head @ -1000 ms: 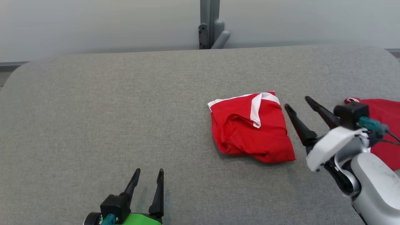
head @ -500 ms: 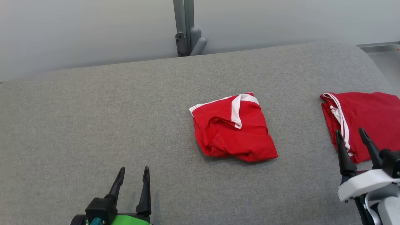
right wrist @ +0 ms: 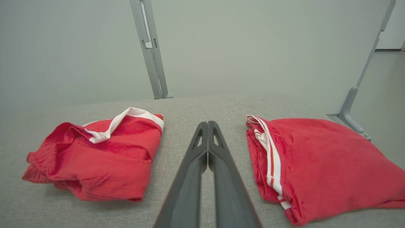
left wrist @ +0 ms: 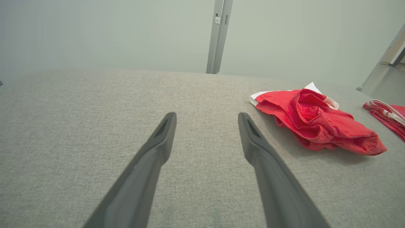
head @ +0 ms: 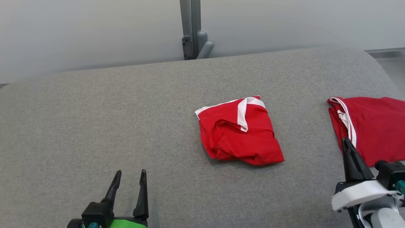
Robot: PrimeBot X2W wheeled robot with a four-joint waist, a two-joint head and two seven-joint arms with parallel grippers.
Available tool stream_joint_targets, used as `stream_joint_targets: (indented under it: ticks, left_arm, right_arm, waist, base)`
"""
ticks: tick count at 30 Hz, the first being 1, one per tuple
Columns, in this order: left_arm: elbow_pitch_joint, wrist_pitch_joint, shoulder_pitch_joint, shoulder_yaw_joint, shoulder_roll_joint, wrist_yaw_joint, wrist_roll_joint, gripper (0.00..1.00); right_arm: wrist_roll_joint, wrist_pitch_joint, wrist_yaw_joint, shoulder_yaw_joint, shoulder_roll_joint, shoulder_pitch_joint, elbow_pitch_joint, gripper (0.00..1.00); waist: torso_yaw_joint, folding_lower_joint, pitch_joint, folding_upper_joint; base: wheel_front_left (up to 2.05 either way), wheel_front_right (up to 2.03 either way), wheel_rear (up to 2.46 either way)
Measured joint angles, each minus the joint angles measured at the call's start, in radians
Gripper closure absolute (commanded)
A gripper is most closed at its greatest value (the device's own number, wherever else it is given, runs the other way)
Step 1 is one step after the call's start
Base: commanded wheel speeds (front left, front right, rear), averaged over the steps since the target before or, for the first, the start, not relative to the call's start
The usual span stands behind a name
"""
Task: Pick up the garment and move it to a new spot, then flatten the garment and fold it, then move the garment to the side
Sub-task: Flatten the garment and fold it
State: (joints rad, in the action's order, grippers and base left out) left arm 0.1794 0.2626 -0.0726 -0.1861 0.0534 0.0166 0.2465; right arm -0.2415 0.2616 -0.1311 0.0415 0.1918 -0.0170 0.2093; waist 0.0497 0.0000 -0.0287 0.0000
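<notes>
A red garment (head: pixel 240 131) with white trim lies folded and a little rumpled in the middle of the grey padded table (head: pixel 95 126); it also shows in the left wrist view (left wrist: pixel 316 123) and the right wrist view (right wrist: pixel 98 158). My right gripper (head: pixel 346 142) is shut and empty at the lower right, its fingers together over bare table (right wrist: pixel 208 124) between this garment and a second red garment (head: pixel 375 126). My left gripper (head: pixel 130 172) stands open and empty near the front edge, well left of the garment (left wrist: pixel 206 117).
The second red garment (right wrist: pixel 319 164), with white stripes along its left edge, lies folded at the table's right side. A grey post (head: pixel 191 31) stands behind the table's far edge, and a metal bracket (right wrist: pixel 351 117) sits off the right end.
My right gripper drew back from beside the middle garment to the lower right and shut its fingers on nothing. The head camera turned, shifting the whole picture. The left gripper stayed open.
</notes>
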Motion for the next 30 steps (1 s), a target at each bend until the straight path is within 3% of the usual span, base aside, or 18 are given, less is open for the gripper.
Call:
stream_joint_targets:
  ticks: [5,14,30]
  left_arm:
    - [-0.01,0.0,0.001,0.003,-0.002,0.002,-0.003,0.0]
    - [-0.02,0.0,0.041,-0.036,-0.003,-0.009,0.008,0.0]
    - [-0.029,0.0,0.096,-0.071,-0.003,-0.037,0.025,0.0]
  right_arm:
    - [0.004,0.0,0.0,-0.07,-0.002,-0.073,0.026,1.0]
    - [0.01,0.001,0.0,-0.193,-0.022,-0.263,0.2,1.0]
    - [-0.012,0.001,0.0,-0.271,-0.034,-0.405,0.439,1.0]
  waist:
    - [-0.019,0.0,-0.018,0.0]
    - [-0.068,0.0,-0.094,0.0]
    - [-0.187,0.0,-0.191,0.0]
  base:
    - [0.0,0.0,0.0]
    - [0.0,0.0,0.0]
    - [0.0,0.0,0.0]
